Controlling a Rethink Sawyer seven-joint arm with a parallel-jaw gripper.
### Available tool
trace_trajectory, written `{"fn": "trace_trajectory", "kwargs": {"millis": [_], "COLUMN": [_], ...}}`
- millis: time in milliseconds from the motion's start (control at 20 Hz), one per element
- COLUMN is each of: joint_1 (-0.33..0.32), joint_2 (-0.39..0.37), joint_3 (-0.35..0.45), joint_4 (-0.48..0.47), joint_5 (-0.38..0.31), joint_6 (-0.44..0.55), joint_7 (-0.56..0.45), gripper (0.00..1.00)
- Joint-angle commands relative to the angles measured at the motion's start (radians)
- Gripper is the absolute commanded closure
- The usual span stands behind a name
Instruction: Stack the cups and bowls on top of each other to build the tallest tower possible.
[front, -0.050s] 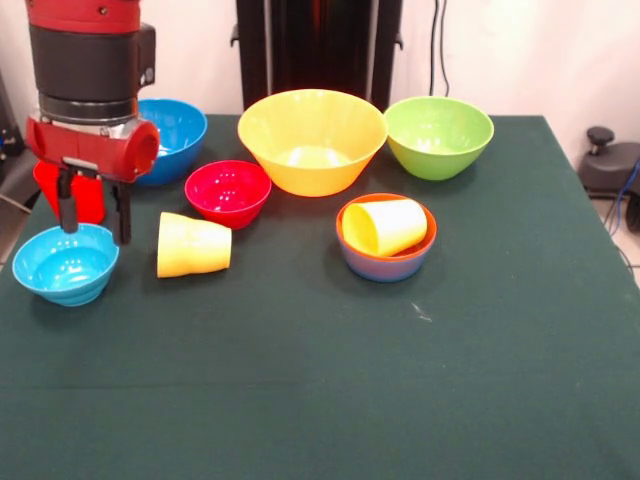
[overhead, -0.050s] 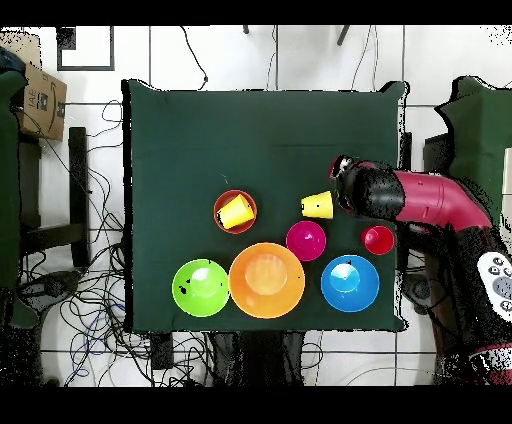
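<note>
The gripper (front, -0.050s: 93, 215) is seen spread, empty, its 2 fingers (front, -0.050s: 67, 212) poised at the far rim of the small light-blue bowl (front, -0.050s: 66, 264). No tower has been built: only 1 yellow cup (front, -0.050s: 385, 226) lies in the orange bowl (front, -0.050s: 386, 250). A pick-up appears under way; descent over the rim and closure are judged needed next.

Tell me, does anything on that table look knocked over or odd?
Yes. One yellow cup lies on its side on the green cloth, beside the crimson bowl. Another yellow cup lies tipped inside the orange bowl.
</note>
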Motion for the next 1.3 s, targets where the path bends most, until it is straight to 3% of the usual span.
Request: {"fn": "trace_trajectory", "kwargs": {"millis": [50, 600, 1300], "joint_1": [-0.021, -0.027, -0.032], "joint_2": [0.060, 0.142, 0.173], "joint_3": [0.058, 0.031, 0.034], "joint_4": [0.048, 0.046, 0.031], "joint_5": [-0.091, -0.185, -0.246], "joint_6": [0.044, -0.059, -0.070], "joint_7": [-0.253, -0.191, -0.155], "gripper": [0.00, 0.00, 0.00]}}
